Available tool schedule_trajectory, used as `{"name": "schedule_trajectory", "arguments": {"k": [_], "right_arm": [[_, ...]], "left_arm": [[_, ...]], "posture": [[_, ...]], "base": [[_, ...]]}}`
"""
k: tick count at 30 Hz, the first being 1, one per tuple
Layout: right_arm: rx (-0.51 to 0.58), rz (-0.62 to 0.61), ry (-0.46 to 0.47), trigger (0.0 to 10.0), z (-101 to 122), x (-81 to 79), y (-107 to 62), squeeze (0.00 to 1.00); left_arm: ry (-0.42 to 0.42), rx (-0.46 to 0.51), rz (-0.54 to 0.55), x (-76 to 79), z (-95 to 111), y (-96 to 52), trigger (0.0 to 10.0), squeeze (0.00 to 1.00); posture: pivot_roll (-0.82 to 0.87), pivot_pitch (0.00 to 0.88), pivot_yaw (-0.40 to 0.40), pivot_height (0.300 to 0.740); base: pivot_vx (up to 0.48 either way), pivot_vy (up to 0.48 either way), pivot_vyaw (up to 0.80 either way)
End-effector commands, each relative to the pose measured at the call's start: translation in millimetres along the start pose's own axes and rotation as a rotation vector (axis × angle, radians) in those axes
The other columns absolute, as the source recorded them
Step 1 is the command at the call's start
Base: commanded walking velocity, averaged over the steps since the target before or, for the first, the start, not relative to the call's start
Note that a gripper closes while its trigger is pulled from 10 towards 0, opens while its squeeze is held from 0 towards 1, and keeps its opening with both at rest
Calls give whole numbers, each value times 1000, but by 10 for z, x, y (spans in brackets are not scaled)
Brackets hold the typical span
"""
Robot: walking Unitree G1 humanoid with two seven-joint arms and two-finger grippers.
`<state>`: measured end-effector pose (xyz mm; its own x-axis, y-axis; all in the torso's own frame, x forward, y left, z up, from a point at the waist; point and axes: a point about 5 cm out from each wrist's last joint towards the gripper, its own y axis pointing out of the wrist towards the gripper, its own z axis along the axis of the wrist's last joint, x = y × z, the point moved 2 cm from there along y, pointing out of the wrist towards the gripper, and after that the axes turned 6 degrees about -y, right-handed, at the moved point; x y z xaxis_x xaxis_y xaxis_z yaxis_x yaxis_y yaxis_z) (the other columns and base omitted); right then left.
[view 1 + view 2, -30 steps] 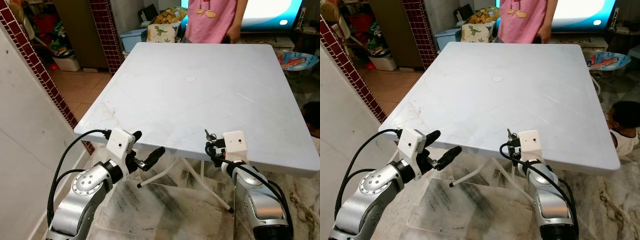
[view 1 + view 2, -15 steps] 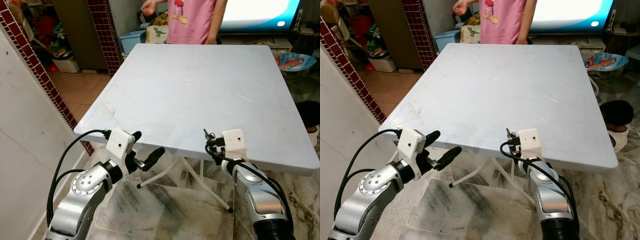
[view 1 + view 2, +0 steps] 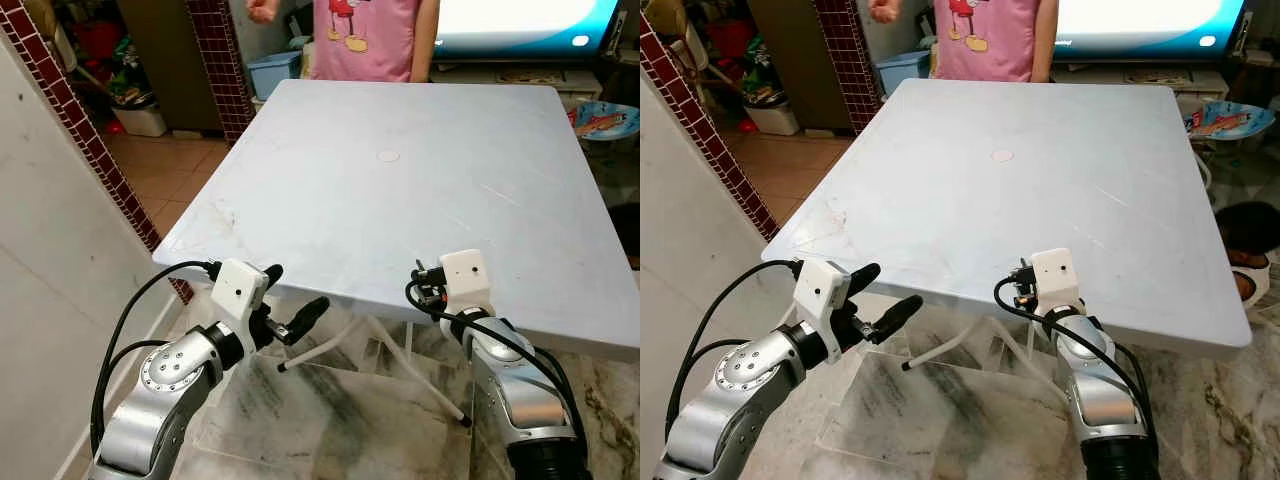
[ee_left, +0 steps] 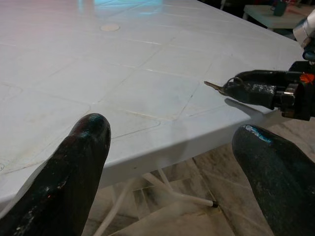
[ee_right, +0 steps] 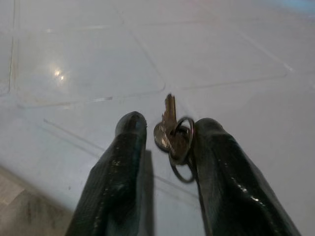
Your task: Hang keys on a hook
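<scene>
The right gripper was clenched on the keys, a brass key and its ring pinched between the two black fingers, with the key blade jutting out past the fingertips. In the head views this gripper sat right at the near edge of the white surface, at about 5 o'clock on it, the keys held just above the rim. The left wrist view caught the same gripper from the side, the key tip poking out over the surface and casting a shadow on it.

The left gripper hung off the near edge at about 7 o'clock, above the rim and apart from it, its fingers spread wide and released, holding nothing. The two grippers were well apart, with the surface's folding legs and a marbled floor between and under them.

A white wall with a red-tiled edge closed in the 9 o'clock side near the left arm. At 12 o'clock a person in a pink shirt stood against the far edge. A small round cap marked the surface's middle.
</scene>
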<state>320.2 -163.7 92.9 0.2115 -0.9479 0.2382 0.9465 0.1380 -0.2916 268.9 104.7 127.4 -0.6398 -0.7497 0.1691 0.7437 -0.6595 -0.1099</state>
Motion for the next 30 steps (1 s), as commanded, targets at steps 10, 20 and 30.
{"name": "schedule_trajectory", "arguments": {"k": [10,20,30], "right_arm": [[2,-54,-12,0,82,89,28,0],[108,-116,-85,0,350,172,46,0],[149,-121,-108,0,454,190,83,0]], "left_arm": [[14,8,10,-24,40,-21,10000,0],[17,13,9,-27,51,-4,10000,0],[17,12,12,-30,47,1,10000,0]], "posture": [[66,25,109,740],[61,18,113,740],[62,20,112,740]], "base": [[0,0,0],[0,0,0],[0,0,0]]}}
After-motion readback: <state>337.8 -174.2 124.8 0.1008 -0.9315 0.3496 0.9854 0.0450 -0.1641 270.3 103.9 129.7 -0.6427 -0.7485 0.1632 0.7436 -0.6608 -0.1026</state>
